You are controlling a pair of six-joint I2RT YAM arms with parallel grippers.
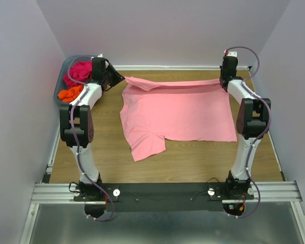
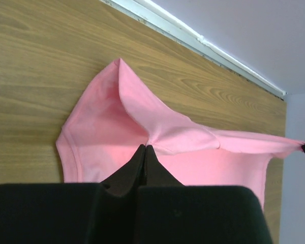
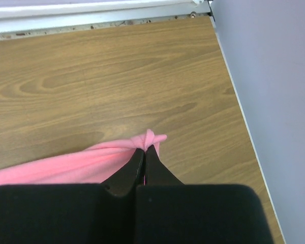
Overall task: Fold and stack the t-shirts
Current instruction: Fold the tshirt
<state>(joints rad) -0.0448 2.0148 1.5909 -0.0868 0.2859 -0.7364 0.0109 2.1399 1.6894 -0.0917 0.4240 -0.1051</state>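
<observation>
Across the middle of the wooden table (image 1: 203,157), spread out mostly flat: light pink t-shirt (image 1: 178,114), one sleeve lying toward the near edge at left. Far edge of it held up off the wood and stretched taut between both arms, with a narrow band of cloth folded over along that edge.

At the far left corner of the shirt, left gripper (image 2: 145,148), clenched on a pinch of the pink cloth. Fingers (image 2: 134,165) pressed together, fabric bunched at their tips, as seen from the left wrist. Beyond the tips, a pink flap draped down onto the wood, hem stitching visible along its left border.

At the far right corner of the shirt, right gripper (image 3: 145,148), likewise clamped tight on the pink cloth, a small knot of fabric poking out past the fingertips. Bare wood beyond it, reaching to the white rail (image 3: 91,18) at the far edge and to the pale wall (image 3: 279,101) on the right.

Off the table's far left corner, grey-blue basket (image 1: 67,61), just beside the left arm. Inside it, magenta t-shirt (image 1: 80,70) crumpled at the far end and orange t-shirt (image 1: 71,94) crumpled at the near end, the two touching. Both of these apart from the pink one.
</observation>
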